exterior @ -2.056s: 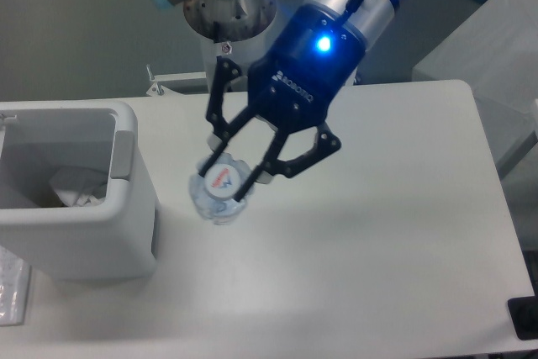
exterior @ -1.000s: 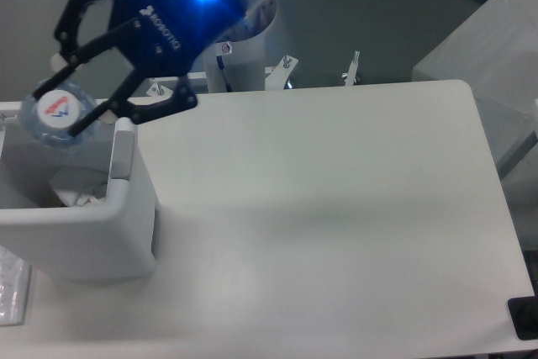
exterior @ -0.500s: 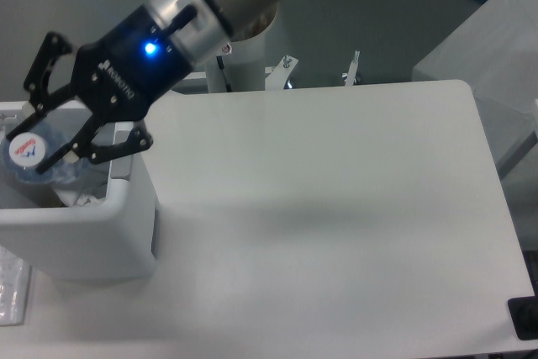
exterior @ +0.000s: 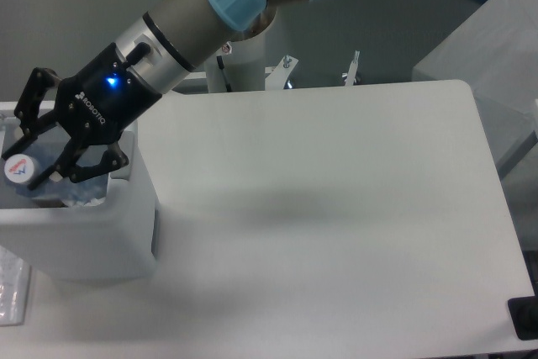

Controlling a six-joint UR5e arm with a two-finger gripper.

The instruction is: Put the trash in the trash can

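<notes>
My gripper (exterior: 27, 172) hangs over the mouth of the white trash can (exterior: 101, 237) at the left edge of the table. Its fingers are shut on a crushed clear bluish plastic bottle (exterior: 25, 176) with a round white label bearing a red and blue mark. The bottle sits at about rim height inside the bin opening. The gripper and bottle hide most of the bin's inside, so the small crumpled wrapper shows only in part. The bin's grey side panel (exterior: 120, 163) shows just right of the fingers.
A clear plastic item (exterior: 10, 292) lies on the table at the far left, beside the bin's front. The arm's base (exterior: 244, 56) stands behind the table's back edge. A dark object (exterior: 523, 317) sits at the front right corner.
The gripper carried the bottle from the table's middle leftward to above the bin, then lowered it into the bin's mouth. It remains shut on the bottle throughout.
</notes>
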